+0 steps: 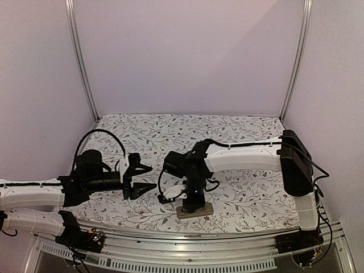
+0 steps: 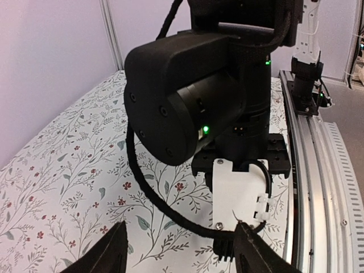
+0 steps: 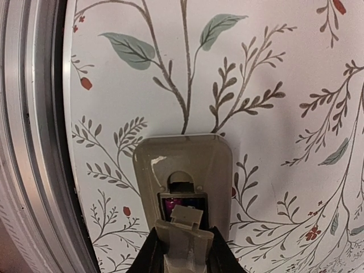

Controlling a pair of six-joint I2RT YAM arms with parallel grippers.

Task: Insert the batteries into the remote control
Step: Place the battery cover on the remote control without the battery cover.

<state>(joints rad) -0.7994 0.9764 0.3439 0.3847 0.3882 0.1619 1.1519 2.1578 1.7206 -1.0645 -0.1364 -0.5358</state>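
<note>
The remote control (image 3: 182, 162) lies back-up on the flowered cloth near the front edge, greyish-tan, with its dark battery recess open. Dark cells with a purple sheen, the batteries (image 3: 177, 202), show inside the recess. My right gripper (image 3: 183, 234) points down at the remote and is shut on the tan battery cover (image 3: 185, 242), whose tab end sits over the recess. In the top view the remote (image 1: 203, 212) lies under the right gripper (image 1: 193, 205). My left gripper (image 1: 149, 177) is open and empty, held above the cloth to the left of the right wrist; its fingers (image 2: 108, 253) show wide apart.
The aluminium rail (image 3: 28, 142) runs along the table's front edge, right beside the remote. The right arm's black wrist (image 2: 227, 91) fills the space just in front of the left gripper. White walls enclose the flowered cloth (image 1: 187, 131).
</note>
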